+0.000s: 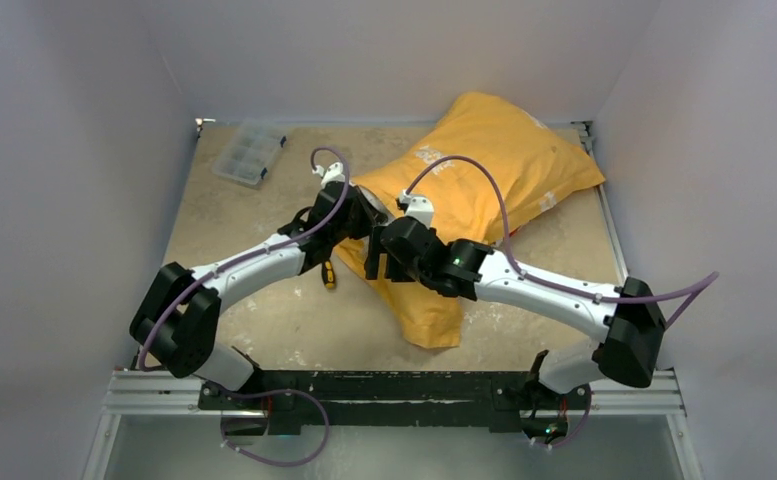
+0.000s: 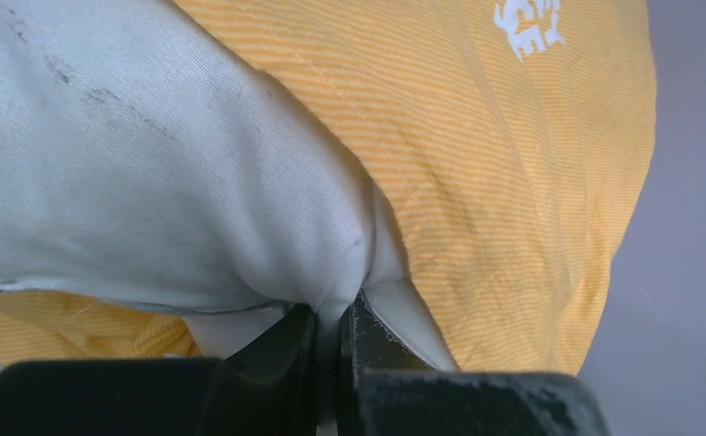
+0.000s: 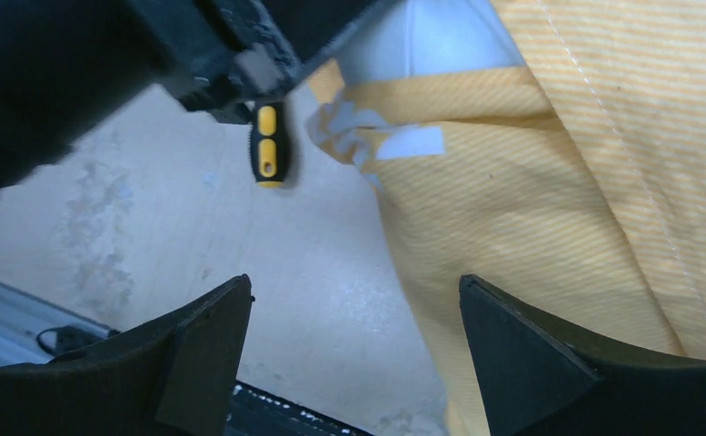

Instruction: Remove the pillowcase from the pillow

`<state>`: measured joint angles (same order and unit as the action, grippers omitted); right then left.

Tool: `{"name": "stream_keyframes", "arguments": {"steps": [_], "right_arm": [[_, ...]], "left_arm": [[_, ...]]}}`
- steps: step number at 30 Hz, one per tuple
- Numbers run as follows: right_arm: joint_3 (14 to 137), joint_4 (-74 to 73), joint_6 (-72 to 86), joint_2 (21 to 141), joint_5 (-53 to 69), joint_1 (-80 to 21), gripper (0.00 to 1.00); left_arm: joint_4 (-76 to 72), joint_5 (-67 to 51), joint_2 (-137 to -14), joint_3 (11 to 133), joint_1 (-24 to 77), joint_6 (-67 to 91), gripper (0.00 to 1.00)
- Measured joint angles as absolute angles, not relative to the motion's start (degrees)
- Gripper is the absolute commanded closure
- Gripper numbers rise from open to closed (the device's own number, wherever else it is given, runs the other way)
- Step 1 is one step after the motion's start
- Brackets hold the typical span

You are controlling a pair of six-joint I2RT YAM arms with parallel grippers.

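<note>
White pillow (image 2: 131, 173) cloth is pinched in the left gripper (image 2: 331, 318), while the right gripper (image 3: 353, 289) gapes wide over the pillowcase (image 3: 549, 236) edge.

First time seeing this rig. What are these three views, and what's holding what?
Two robot arms are bolted at the near edge of a table. The top view looks down from above and behind them. The other two come from cameras on each wrist, so the dark shapes at the bottom are that arm's own fingers. On the table lie a white pillow mostly inside an orange-yellow pillowcase, a clear plastic compartment box at the far left, and a yellow-and-black tool handle. The left gripper is shut, pinching the pillow's exposed white fabric at the case's opening. The right gripper is open, holding nothing, beside the pillowcase.
</note>
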<state>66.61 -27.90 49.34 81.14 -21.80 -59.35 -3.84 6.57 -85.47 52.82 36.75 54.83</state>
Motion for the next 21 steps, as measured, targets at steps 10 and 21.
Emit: {"name": "stream_keyframes", "arguments": {"steps": [10, 21], "right_arm": [[66.59, -32.88, 57.01, 89.91, -28.32, -59.61, 0.34], [66.39, -34.52, 62.17, 91.53, -31.03, -59.61, 1.0]], "left_arm": [[3.05, 4.36, -85.71, 57.3, 35.42, 51.22, 1.0], [9.3, 2.09, -87.57, 66.08, 29.26, 48.18, 1.0]]}}
